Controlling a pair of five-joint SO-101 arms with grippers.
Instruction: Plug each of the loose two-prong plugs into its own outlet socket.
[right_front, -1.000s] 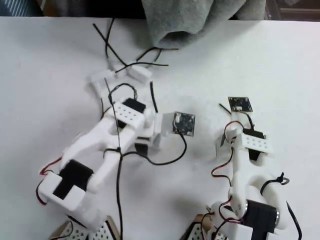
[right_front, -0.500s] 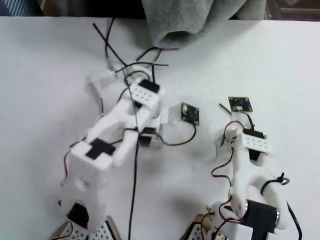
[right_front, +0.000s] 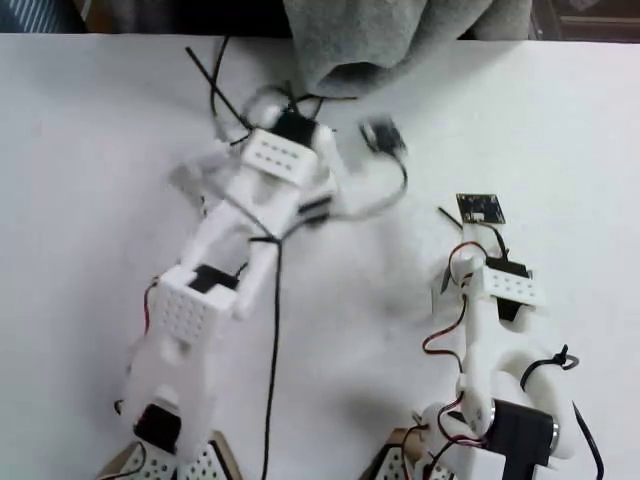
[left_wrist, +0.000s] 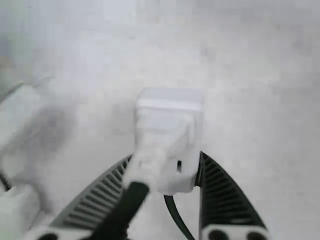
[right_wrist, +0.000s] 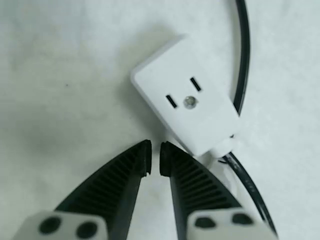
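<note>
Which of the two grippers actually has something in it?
The left gripper, clamped on either side of a white block. The right gripper is shut on nothing, its tips just short of a white outlet socket.

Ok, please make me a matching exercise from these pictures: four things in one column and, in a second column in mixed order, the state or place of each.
Things:
1. left gripper
2. right gripper
3. outlet socket
4. grey cloth

States and places:
a. lies face up, slots showing
b. at the far edge of the table
c. shut on a white plug
d. almost shut, holding nothing

Pairs: 1-c, 2-d, 3-a, 4-b.
</note>
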